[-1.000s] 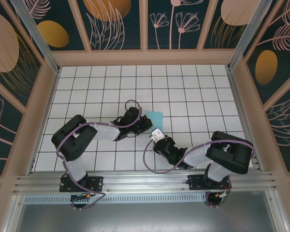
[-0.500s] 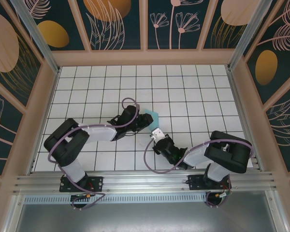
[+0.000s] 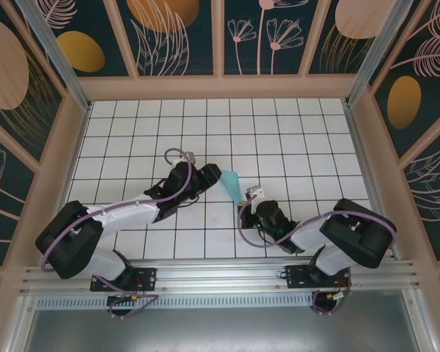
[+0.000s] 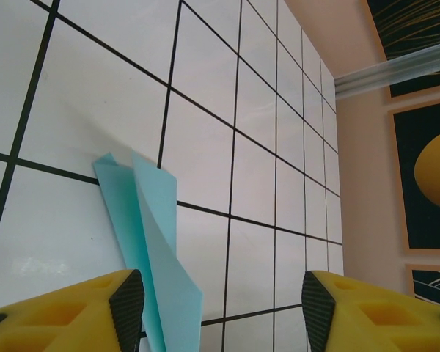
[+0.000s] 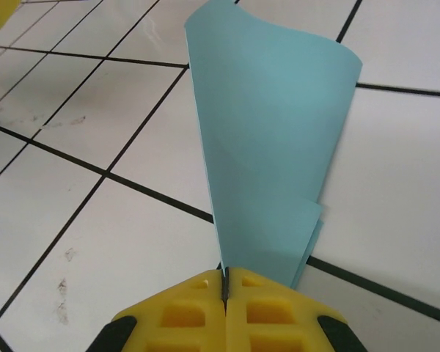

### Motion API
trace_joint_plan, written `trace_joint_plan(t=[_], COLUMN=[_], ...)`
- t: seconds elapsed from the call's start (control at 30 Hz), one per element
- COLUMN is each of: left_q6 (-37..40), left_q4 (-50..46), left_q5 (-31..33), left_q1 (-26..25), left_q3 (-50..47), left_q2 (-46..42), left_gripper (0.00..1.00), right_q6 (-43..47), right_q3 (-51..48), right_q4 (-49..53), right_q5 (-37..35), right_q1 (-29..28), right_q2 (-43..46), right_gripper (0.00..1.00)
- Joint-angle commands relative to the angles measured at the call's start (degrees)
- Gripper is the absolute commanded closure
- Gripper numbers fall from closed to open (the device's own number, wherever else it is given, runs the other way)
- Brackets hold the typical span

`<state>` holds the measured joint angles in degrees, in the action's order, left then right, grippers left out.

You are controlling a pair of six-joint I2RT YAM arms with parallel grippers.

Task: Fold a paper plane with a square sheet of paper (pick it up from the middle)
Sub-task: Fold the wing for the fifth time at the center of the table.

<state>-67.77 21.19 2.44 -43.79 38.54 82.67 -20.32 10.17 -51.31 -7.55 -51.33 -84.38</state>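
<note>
Now | left fingers (image 4: 59,317) apart | right fingers (image 5: 194,317) clamped on folded sheet of paper (image 5: 271,147)

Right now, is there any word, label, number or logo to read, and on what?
None readable. The cyan paper is blank; the tiled table has plain grid lines; the wall panels carry plant drawings. A white patch on the right wrist is too small to read.

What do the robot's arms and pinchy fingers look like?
The left arm and right arm are chunky black and pale grey, each with a looping purple cable. The left end effector and right end effector have blocky yellow fingers with black pads.
</note>
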Motion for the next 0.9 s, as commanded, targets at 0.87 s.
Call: trace_joint_plan(t=[0.87], left_q6=[-1.2], left_q4=[11.4], left_q5=[-12.3], left_q1=[0.4], left_q3=[2.1], left_q2=[11.6], left_gripper=[0.59], right_q6=[-31.9], right_q3=[-1.4], right_q4=[-2.8], right_q5=[19.4], right_q1=[11.9], right_q2=[-3.7], right_gripper=[1.0])
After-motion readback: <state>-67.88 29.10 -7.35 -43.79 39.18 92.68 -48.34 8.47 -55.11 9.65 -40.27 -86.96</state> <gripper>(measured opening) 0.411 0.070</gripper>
